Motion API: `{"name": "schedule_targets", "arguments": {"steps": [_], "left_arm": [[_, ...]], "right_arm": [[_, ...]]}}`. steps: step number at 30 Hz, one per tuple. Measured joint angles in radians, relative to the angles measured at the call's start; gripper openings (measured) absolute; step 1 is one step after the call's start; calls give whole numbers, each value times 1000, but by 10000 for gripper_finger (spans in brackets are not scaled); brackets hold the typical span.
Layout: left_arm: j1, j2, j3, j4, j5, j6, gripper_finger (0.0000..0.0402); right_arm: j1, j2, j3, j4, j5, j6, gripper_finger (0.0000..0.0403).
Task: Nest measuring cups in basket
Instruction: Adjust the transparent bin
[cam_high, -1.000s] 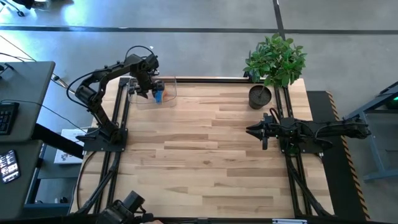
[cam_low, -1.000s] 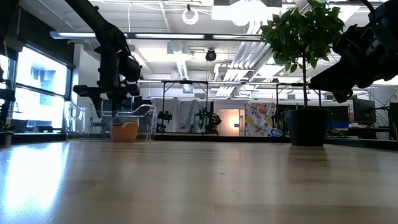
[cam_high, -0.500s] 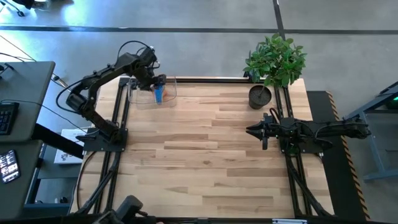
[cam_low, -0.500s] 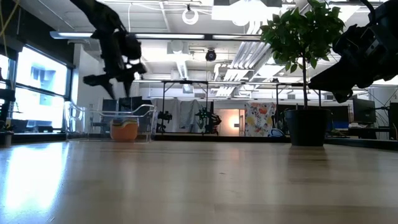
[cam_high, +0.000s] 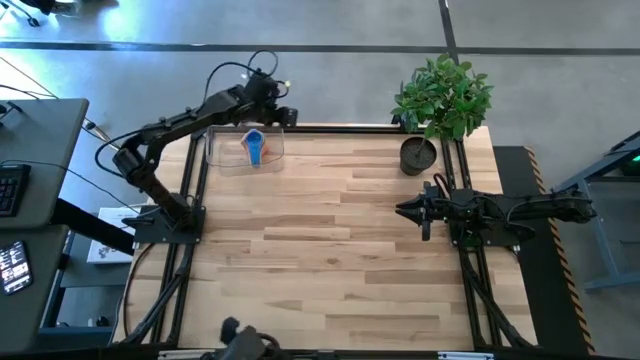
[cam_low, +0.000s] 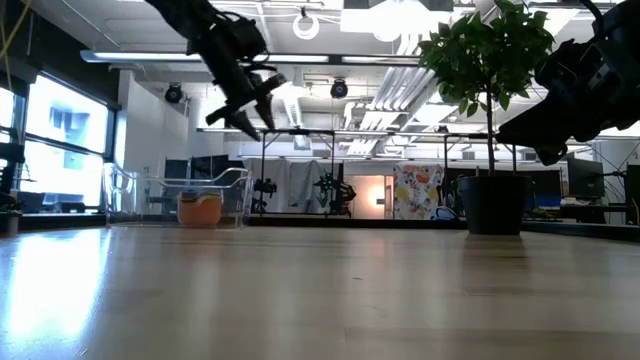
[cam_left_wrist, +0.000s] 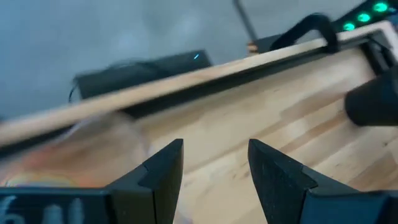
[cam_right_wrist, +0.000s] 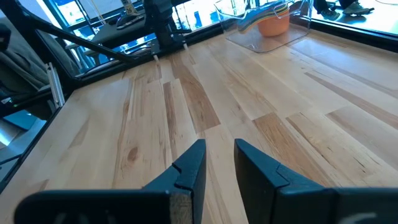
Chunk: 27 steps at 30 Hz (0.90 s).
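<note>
Left gripper (cam_high: 277, 103) raised at upper left of frame, fingers parted and empty, clear of basket (cam_high: 222, 160). Cups (cam_high: 254, 146) nested inside basket, likely done. Right gripper (cam_high: 408, 211) parked mid-right, slightly parted, empty.

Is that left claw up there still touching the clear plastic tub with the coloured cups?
Apart. In the low view the left gripper hangs open and empty, high above the clear rectangular plastic tub, with open background between them. The stacked measuring cups lie inside the tub.
</note>
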<state>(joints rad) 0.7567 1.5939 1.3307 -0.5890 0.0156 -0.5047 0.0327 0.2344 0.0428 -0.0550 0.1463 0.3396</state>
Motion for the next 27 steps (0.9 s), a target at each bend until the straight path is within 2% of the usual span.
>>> {"name": "schedule_targets", "arguments": {"steps": [4, 13, 27], "left_arm": [[-36, 47, 16, 72, -2, 67, 170], [-82, 167, 67, 51, 32, 81, 170], [-90, 202, 68, -118, 35, 64, 170]], "right_arm": [[0, 0, 0, 0, 0, 0, 75], [0, 0, 0, 0, 0, 0, 75], [0, 0, 0, 0, 0, 0, 75]]}}
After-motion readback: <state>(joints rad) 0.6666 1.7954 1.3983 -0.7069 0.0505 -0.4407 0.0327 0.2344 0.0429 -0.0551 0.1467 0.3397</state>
